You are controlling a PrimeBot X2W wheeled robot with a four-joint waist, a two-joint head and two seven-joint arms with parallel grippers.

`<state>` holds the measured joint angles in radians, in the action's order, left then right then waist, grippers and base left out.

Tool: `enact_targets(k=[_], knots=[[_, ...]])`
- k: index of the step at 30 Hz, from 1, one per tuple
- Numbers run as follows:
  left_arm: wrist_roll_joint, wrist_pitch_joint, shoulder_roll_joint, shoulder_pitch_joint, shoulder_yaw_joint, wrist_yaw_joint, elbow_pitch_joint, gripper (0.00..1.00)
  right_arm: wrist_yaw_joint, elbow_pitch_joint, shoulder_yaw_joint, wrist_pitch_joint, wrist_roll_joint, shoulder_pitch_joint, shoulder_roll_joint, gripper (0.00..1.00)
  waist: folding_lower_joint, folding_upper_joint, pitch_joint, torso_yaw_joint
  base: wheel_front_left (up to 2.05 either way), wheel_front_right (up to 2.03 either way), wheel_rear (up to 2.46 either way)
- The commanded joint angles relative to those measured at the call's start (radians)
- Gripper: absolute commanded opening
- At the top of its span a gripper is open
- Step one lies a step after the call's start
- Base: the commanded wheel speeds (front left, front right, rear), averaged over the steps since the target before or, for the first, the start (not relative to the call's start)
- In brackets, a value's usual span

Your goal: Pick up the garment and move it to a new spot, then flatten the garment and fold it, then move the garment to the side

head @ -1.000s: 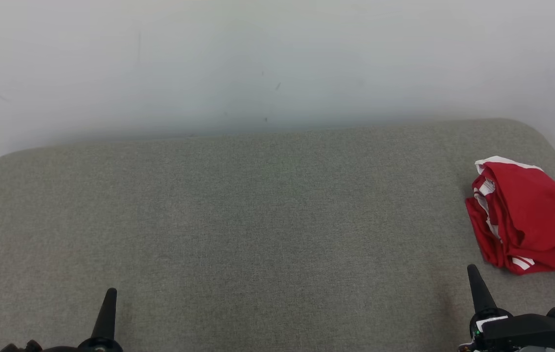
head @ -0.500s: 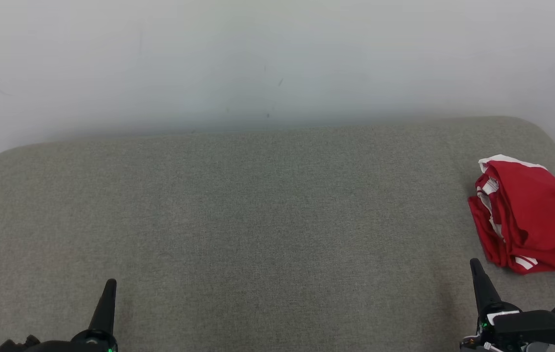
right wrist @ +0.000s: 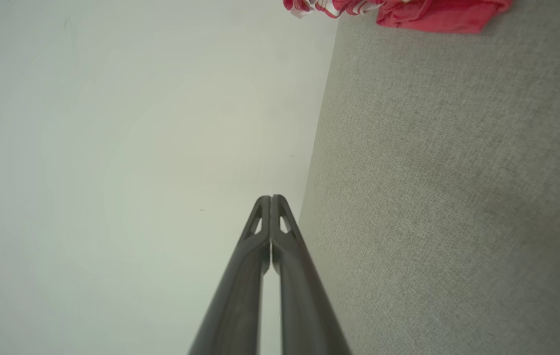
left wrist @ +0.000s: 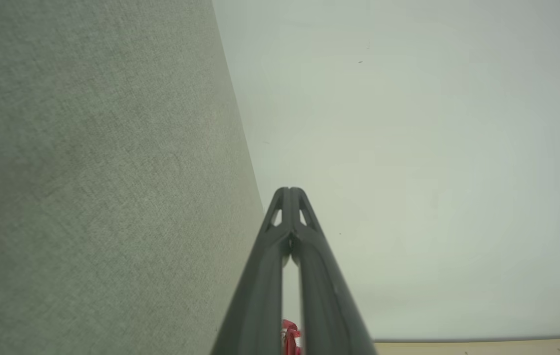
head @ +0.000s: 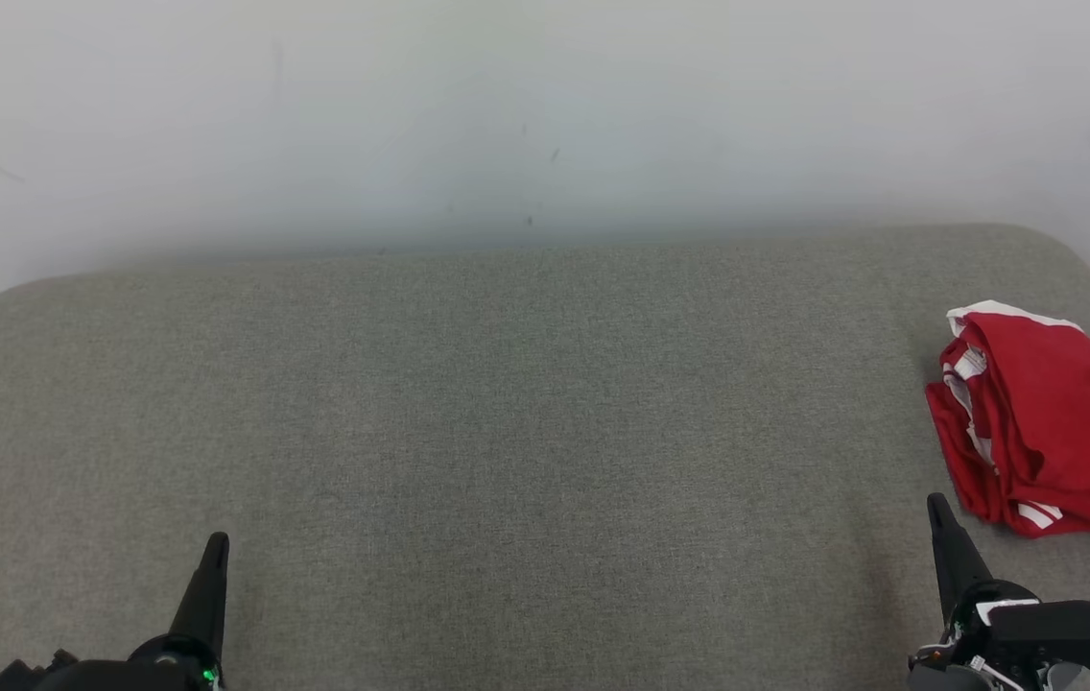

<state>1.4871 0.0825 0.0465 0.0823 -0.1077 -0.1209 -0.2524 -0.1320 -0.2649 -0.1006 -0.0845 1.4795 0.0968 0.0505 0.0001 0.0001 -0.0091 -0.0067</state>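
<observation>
Left gripper [head: 215, 549], right gripper [head: 937, 506]: jaws pressed together, holding nothing. Red-and-white garment [head: 1049, 451]: bunched at the right edge of the grey fabric worktop [head: 526, 422]. Since a second ago: garment unmoved, grippers slightly forward.

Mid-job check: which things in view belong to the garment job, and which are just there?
Belongs to the job:
- red garment, rumpled at the right end of the surface
- left end effector, shut, holding nothing
- right end effector, shut, holding nothing, just short of the garment

Just there:
- grey padded surface, the work area
- white wall behind it
</observation>
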Motion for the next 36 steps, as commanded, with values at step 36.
enact_targets(k=[36], knots=[[0.128,0.035,0.006,0.033,-0.008,-0.011,0.008,0.00,0.002,0.023,-0.016,-0.033,0.134,0.015,-0.001,0.00,-0.0001,-0.0001,0.012,0.007,0.00,0.00,0.00]])
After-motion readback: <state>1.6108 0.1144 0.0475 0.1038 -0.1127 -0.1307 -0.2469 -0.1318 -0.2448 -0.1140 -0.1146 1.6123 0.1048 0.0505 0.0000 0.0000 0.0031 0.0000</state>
